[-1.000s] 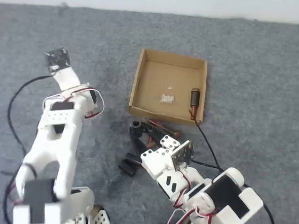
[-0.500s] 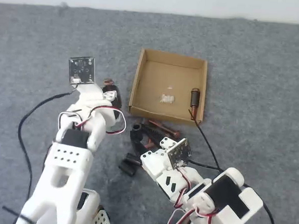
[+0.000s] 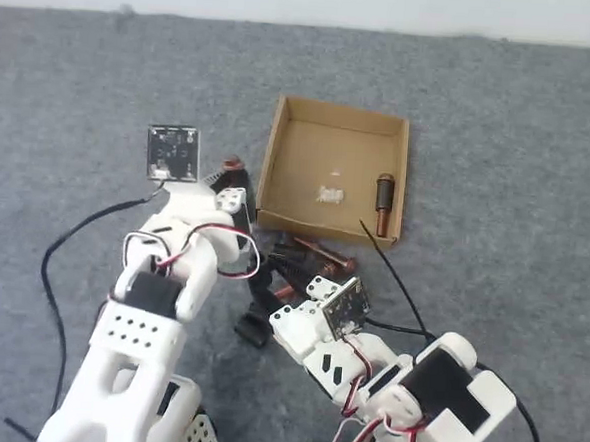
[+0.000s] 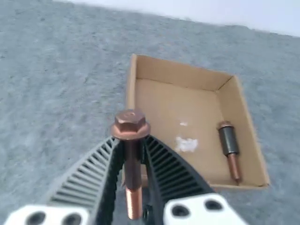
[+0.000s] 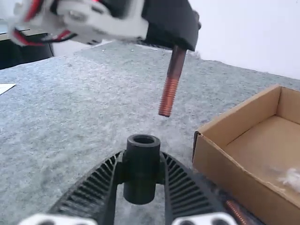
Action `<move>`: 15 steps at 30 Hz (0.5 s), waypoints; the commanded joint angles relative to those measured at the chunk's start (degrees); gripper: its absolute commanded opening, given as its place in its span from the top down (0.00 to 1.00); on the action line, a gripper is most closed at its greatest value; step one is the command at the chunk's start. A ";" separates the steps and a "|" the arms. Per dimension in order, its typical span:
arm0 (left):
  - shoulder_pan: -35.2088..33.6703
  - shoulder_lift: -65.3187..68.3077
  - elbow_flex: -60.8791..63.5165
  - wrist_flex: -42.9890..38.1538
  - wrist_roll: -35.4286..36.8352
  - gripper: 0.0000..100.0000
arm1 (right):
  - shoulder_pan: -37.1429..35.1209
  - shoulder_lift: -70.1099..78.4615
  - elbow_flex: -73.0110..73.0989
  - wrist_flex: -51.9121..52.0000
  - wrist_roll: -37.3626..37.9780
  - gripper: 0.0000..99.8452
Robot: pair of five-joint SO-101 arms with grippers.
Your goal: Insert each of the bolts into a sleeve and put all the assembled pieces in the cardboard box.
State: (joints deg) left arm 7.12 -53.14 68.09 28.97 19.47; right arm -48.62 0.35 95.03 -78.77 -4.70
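Because the cardboard box (image 3: 334, 111) looked light and thin-walled, apt to slide on the grey mat (image 3: 500, 143), I judged it best left standing beyond both arms, one assembled piece (image 3: 384, 198) lying inside beside a side wall. I had the left gripper (image 4: 132, 146) clamped on the copper-coloured bolt (image 4: 131, 125) just under its hex head, thread hanging near the bore of the black sleeve (image 5: 142, 146), which the right gripper (image 5: 141, 160) pinched upright at mid-body. Both parts looked rigid, smooth and dense, so I judged firm holds safest, and I could read no brand, label or writing.
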 commanded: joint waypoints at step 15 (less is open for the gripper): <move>8.70 -24.35 6.11 10.81 4.75 0.99 | -0.48 -0.66 0.88 0.13 -0.35 0.99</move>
State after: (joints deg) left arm 11.60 -73.19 75.21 37.23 22.73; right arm -48.62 0.35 95.03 -78.77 -4.70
